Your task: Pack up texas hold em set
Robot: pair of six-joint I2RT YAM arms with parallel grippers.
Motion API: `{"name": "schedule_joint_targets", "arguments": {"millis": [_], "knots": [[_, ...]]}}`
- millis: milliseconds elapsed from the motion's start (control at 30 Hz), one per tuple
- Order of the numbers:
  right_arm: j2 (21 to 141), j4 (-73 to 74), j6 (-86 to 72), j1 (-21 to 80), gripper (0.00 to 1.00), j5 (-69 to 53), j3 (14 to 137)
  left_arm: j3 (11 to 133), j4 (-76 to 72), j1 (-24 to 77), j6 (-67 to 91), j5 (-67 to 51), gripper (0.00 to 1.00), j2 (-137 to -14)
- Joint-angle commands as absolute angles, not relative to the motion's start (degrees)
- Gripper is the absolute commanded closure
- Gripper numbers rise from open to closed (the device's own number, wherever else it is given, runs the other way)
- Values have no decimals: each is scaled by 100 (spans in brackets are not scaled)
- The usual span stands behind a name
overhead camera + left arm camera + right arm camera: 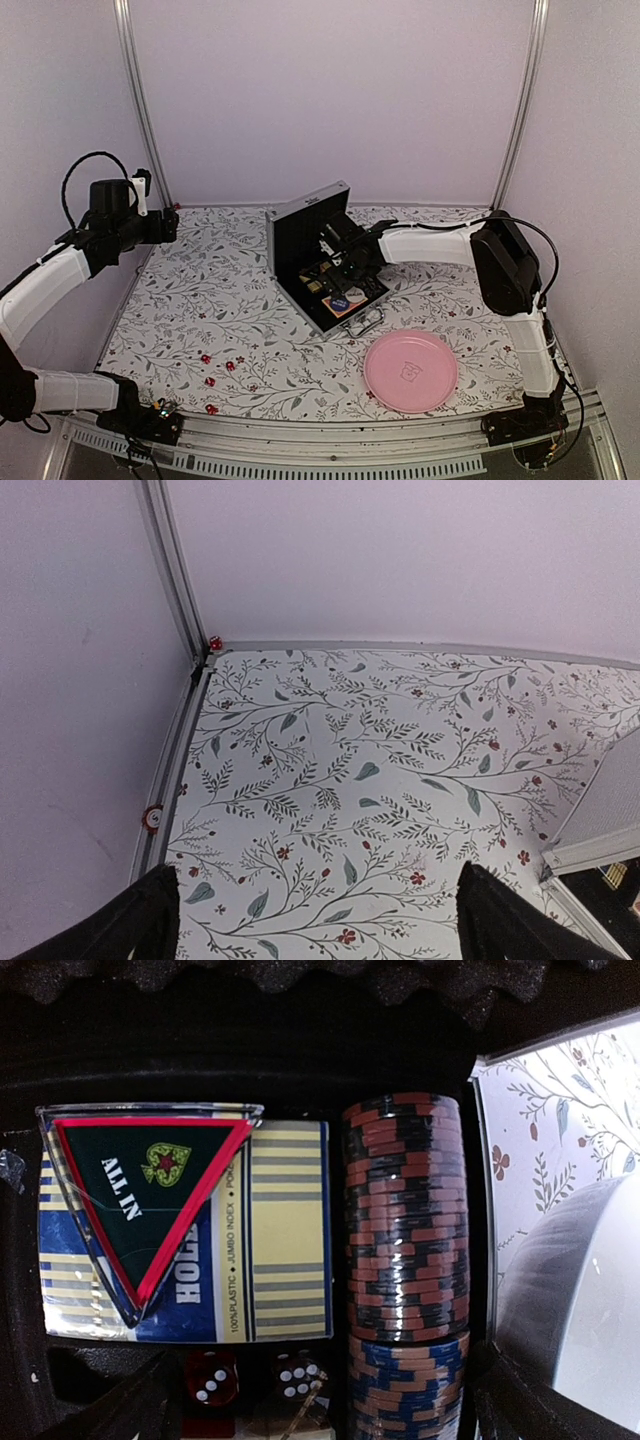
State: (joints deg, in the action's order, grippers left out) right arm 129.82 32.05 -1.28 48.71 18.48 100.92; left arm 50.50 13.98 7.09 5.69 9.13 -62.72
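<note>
The texas hold em set's silver case [290, 262] lies open mid-table, its lid [305, 232] standing up at the back. My right gripper [347, 270] reaches into it, open, holding nothing. Below that gripper [320, 1410] lie a blue and yellow card deck [285, 1230] under a triangular "ALL IN" plaque [150, 1195], a row of red-black chips [405, 1220], blue chips [405, 1385] and two red dice [210, 1380]. Several more red dice [230, 366] are scattered on the near left of the table. My left gripper [170, 225] hovers open by the back left corner, over bare cloth [315, 910].
A pink plate [410, 370] sits near the front right, close to the case's handle [368, 322]. One red die [215, 642] rests in the back left corner by the frame post. Walls and metal rails close the table on three sides. The case's corner [600, 850] shows right of the left gripper.
</note>
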Motion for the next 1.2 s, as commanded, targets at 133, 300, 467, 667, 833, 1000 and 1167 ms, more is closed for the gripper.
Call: {"name": "schedule_joint_targets", "arguments": {"millis": [133, 300, 467, 667, 833, 1000, 1167], "knots": [[13213, 3432, -248, 4839, 2, 2136, 10239, 5040, 1305, 681, 597, 830, 4, -6320], [13212, 3432, -297, 4804, 5, 2136, 10239, 5043, 1313, 683, 594, 832, 4, -6324], [13227, 3446, -313, 4775, 9, 2174, 10227, 5044, 1310, 680, 589, 842, 4, -6319], [13229, 3476, -342, 4735, 14, 2213, 10217, 5045, 1310, 685, 591, 833, 4, -6330], [13241, 3485, -352, 4699, 19, 2212, 10204, 5045, 1310, 684, 589, 829, 4, -6329], [13245, 3489, -358, 4683, 20, 2191, 10195, 5040, 1310, 684, 589, 830, 4, -6333], [13194, 3489, -348, 4679, 14, 2101, 10211, 5044, 1313, 685, 590, 826, 4, -6337]]}}
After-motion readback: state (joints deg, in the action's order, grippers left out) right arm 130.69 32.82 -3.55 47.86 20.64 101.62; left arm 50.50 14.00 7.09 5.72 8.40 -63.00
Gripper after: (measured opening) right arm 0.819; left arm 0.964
